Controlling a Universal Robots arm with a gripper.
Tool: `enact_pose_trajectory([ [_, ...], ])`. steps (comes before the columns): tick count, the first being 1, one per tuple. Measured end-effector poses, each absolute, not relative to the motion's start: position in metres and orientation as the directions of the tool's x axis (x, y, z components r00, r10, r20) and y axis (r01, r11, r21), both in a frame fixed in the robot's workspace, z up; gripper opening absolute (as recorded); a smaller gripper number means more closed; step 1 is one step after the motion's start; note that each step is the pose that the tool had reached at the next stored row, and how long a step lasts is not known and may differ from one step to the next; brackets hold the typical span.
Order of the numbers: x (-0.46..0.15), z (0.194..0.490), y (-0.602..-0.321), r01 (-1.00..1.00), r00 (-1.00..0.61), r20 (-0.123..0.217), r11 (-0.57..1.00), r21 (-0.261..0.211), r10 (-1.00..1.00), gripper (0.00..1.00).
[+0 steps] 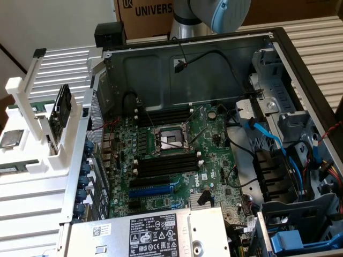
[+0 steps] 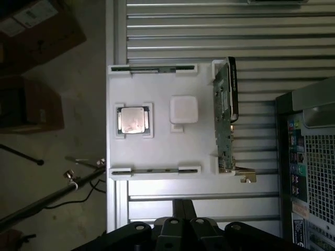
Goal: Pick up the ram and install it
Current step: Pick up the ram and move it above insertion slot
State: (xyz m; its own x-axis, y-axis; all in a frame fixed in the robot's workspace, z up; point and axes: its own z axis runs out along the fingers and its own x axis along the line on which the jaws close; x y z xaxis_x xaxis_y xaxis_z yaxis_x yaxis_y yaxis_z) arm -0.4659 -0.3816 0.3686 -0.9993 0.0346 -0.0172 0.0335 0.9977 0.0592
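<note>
The ram (image 2: 152, 68) is a thin dark-green strip seen edge-on, held in white clips along one edge of the white parts tray (image 2: 162, 151). A similar thin strip (image 2: 152, 170) sits in the clips on the opposite edge, nearest my gripper. My gripper (image 2: 183, 209) hangs high above the tray's near edge, its black fingers shut with nothing between them. In the exterior view the arm (image 1: 214, 13) rises behind the open computer case. The motherboard's long black memory slots (image 1: 166, 163) lie beside the CPU socket (image 1: 170, 140).
On the tray lie a CPU chip (image 2: 133, 120) and a white square block (image 2: 183, 110). A green expansion card (image 2: 225, 115) stands on edge in it. The case holds a blue expansion slot (image 1: 155, 188), blue cables (image 1: 268, 139), drive cages (image 1: 289, 118) and a power supply (image 1: 150, 233).
</note>
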Motion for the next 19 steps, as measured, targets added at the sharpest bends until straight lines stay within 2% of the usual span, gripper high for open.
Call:
enact_pose_trajectory([
  [9, -0.4664, 0.3679, -0.3815, -0.053, -0.999, -0.001, 0.995, 0.087, -0.054, 0.10],
  [19, -0.4663, 0.3680, -0.3816, -0.191, -0.981, 0.019, 0.978, 0.090, -0.193, 0.10],
])
